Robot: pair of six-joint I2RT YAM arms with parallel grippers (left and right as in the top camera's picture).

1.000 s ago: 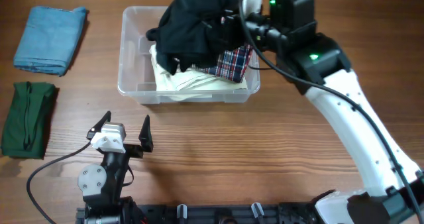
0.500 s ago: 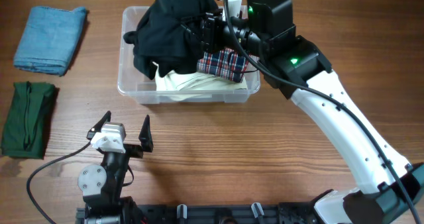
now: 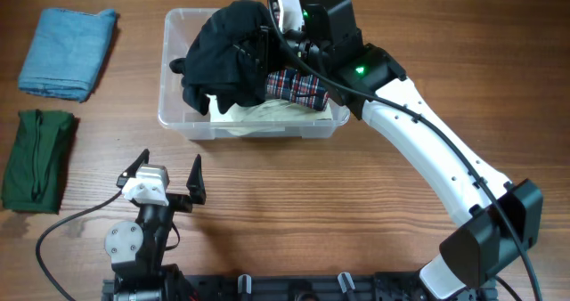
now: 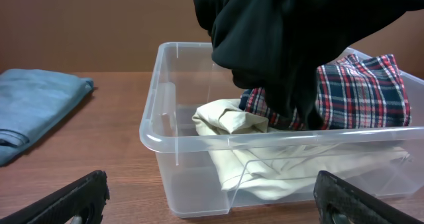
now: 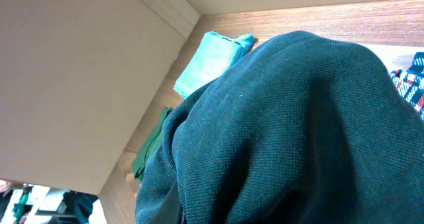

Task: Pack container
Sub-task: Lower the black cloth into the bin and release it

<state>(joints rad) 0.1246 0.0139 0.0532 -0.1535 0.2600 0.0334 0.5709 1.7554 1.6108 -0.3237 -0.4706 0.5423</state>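
The clear container (image 3: 175,80) stands at the back of the table, with a cream cloth (image 3: 267,116) and a plaid cloth (image 3: 300,87) in it. A black garment (image 3: 223,56) hangs bunched over the container's left half. My right gripper (image 3: 259,45) is shut on it, its fingers buried in the fabric. In the right wrist view the garment (image 5: 285,131) fills most of the frame. My left gripper (image 3: 166,171) rests open near the table's front edge, facing the container (image 4: 159,141) with nothing between its fingers (image 4: 73,197).
A folded blue cloth (image 3: 69,52) lies at the back left. A folded dark green cloth (image 3: 37,160) lies in front of it, near the left edge. Bare wood separates the left gripper from the container.
My right arm has carried the black garment leftward, from over the container's middle to over its left half. The left arm has not moved.
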